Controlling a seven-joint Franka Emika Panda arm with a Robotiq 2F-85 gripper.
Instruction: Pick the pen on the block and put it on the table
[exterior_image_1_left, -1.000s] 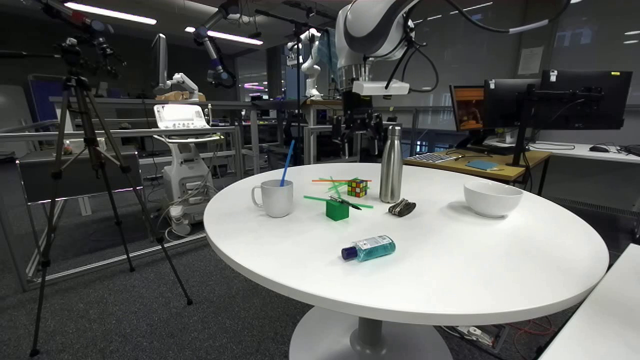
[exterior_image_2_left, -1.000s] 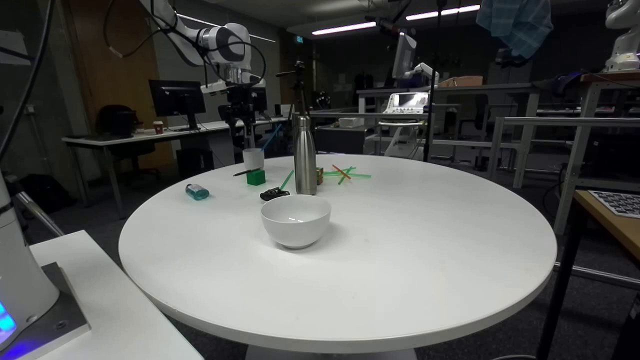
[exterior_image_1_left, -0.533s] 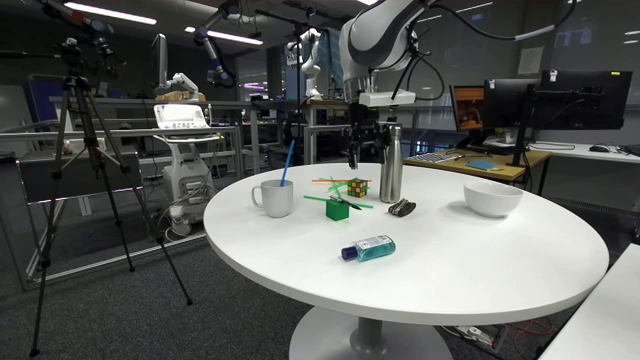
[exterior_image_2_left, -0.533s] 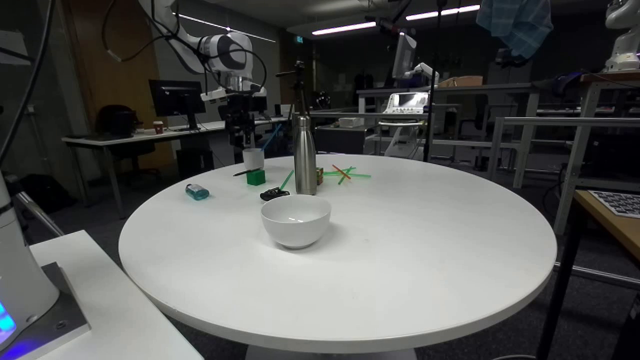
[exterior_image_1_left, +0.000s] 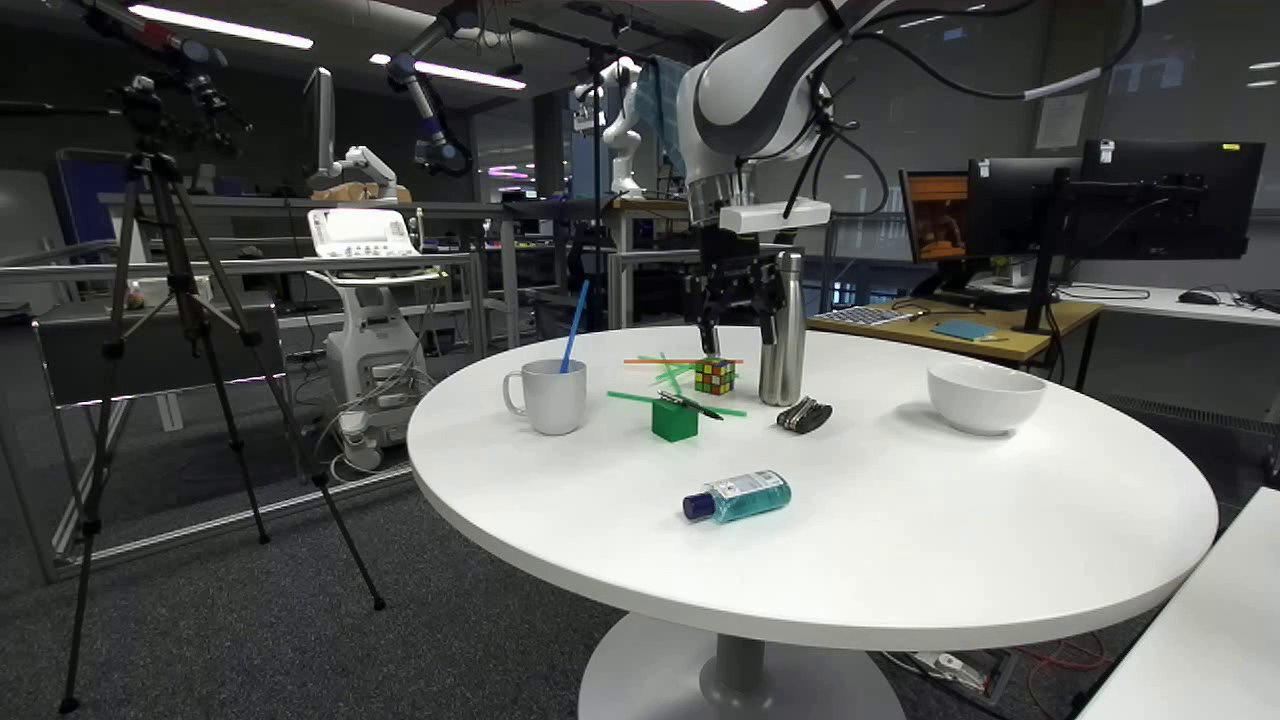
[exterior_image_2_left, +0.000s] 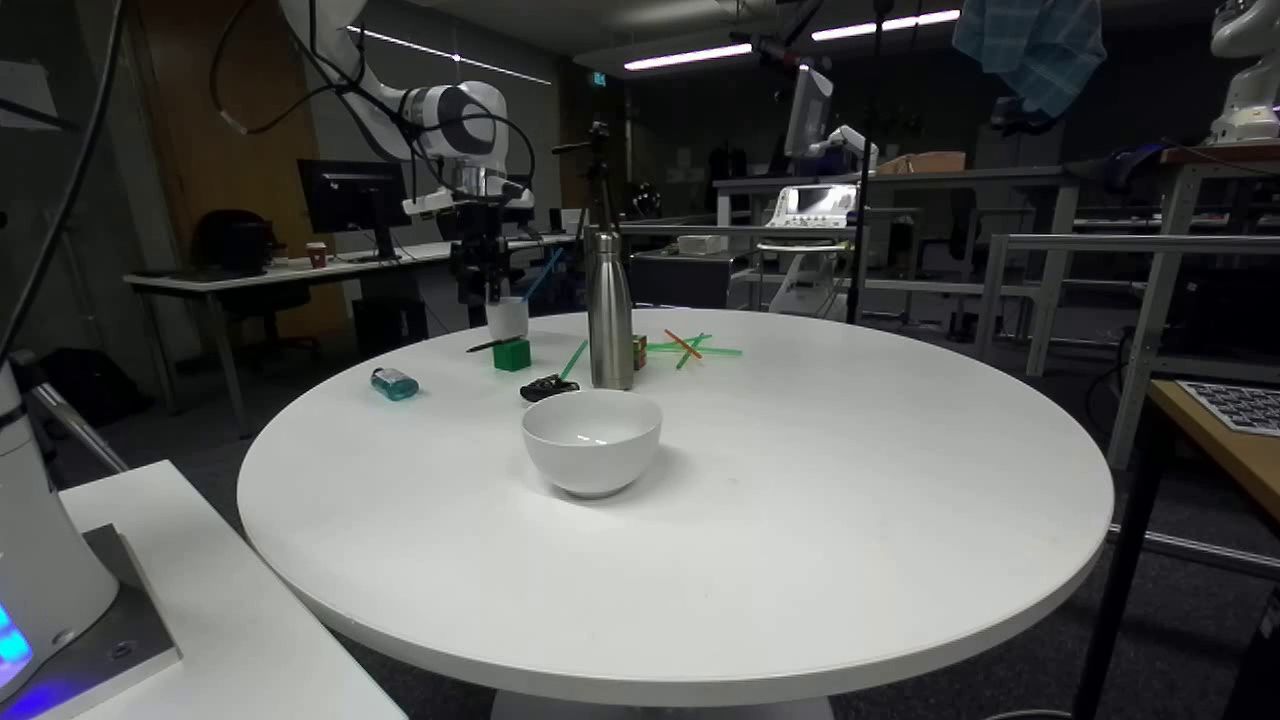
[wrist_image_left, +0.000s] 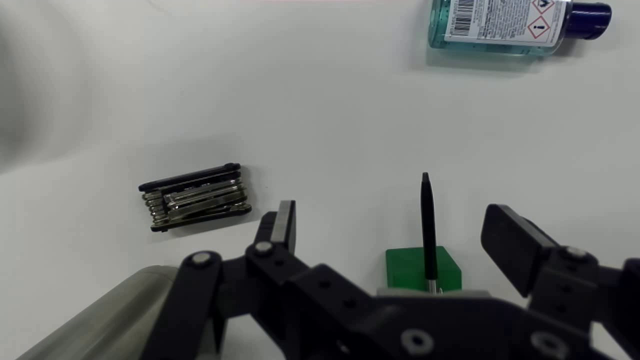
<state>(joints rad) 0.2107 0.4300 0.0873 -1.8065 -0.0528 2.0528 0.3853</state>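
Observation:
A black pen with a silver part (exterior_image_1_left: 690, 405) lies across the top of a small green block (exterior_image_1_left: 674, 424) on the white round table (exterior_image_1_left: 900, 540). The pen (exterior_image_2_left: 488, 345) and block (exterior_image_2_left: 513, 357) also show in an exterior view. In the wrist view the pen (wrist_image_left: 428, 225) points up the picture over the block (wrist_image_left: 406, 265), and its rear end is hidden behind the gripper body. My gripper (wrist_image_left: 390, 212) is open and empty, its fingers on either side of the pen in the picture. In an exterior view the gripper (exterior_image_1_left: 740, 347) hangs above the table, apart from the pen.
A steel bottle (exterior_image_1_left: 783, 340) stands close to the gripper. Near it are a Rubik's cube (exterior_image_1_left: 715, 377), a multi-tool (exterior_image_1_left: 804, 415) and several straws (exterior_image_1_left: 640, 398). A mug (exterior_image_1_left: 556, 400) with a blue straw, a sanitizer bottle (exterior_image_1_left: 745, 497) and a white bowl (exterior_image_1_left: 985, 398) stand around.
My arm and open gripper have moved down toward the table in both exterior views, with a slight sideways shift. The pen, block and other objects have not moved.

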